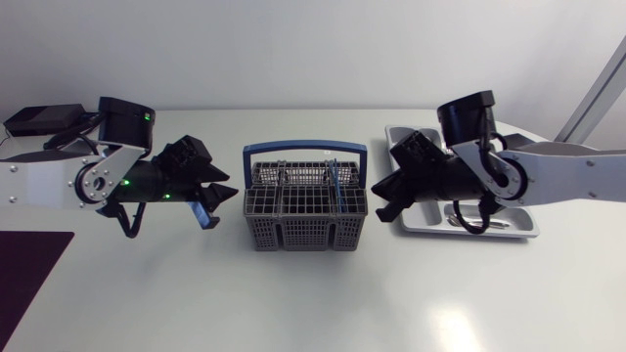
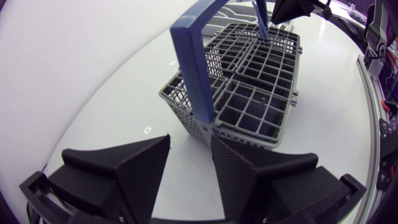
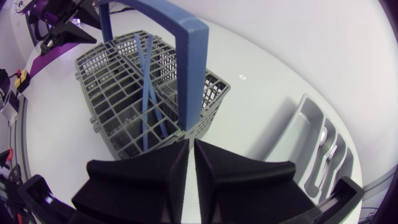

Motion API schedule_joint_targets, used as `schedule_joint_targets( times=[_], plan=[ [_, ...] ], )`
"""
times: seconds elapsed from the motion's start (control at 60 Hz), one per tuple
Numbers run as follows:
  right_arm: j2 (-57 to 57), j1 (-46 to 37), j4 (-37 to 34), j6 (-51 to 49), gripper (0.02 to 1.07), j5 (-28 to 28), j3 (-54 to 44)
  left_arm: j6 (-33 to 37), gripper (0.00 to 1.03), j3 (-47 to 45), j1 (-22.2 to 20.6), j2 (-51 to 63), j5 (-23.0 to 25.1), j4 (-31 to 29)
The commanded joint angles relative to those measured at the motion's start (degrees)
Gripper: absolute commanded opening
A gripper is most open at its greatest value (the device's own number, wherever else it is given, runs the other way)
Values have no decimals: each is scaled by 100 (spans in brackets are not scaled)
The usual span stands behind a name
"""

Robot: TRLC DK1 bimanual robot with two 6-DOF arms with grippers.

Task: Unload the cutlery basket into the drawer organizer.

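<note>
The grey cutlery basket (image 1: pixel 303 207) with a blue handle (image 1: pixel 305 150) stands mid-table. Two thin blue cutlery pieces (image 3: pixel 146 81) lean crossed in its compartments, also seen as blue cutlery pieces (image 2: pixel 261 22) at the basket's far side. My left gripper (image 1: pixel 220 198) hovers just left of the basket, open, with nothing between its fingers (image 2: pixel 137 165). My right gripper (image 1: pixel 383 202) sits at the basket's right side, shut and empty; its fingers (image 3: pixel 208 168) nearly touch. The grey drawer organizer (image 1: pixel 416 223) lies under and behind my right arm, holding silver cutlery (image 3: pixel 326 149).
A dark purple mat (image 1: pixel 29 274) lies at the front left corner. A black box (image 1: pixel 39 119) sits at the back left behind my left arm. Bare white tabletop (image 1: pixel 313 303) stretches in front of the basket.
</note>
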Motion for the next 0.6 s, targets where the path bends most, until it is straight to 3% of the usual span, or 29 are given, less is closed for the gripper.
schedule_joint_targets(
  times=[0.0,0.083,0.3,0.583],
  plan=[
    [-587,-44,30,40,36,-5,-361,161,75,-80,127,-451,169,-172],
    [-1027,0,-23,40,43,-76,-554,170,84,-185,136,-794,204,-312],
    [-1246,290,-85,427,58,-251,-633,47,87,-440,-92,-1242,239,-365],
    [-1053,1081,153,901,59,179,-510,-23,87,-607,-400,-1242,257,-207]
  ],
)
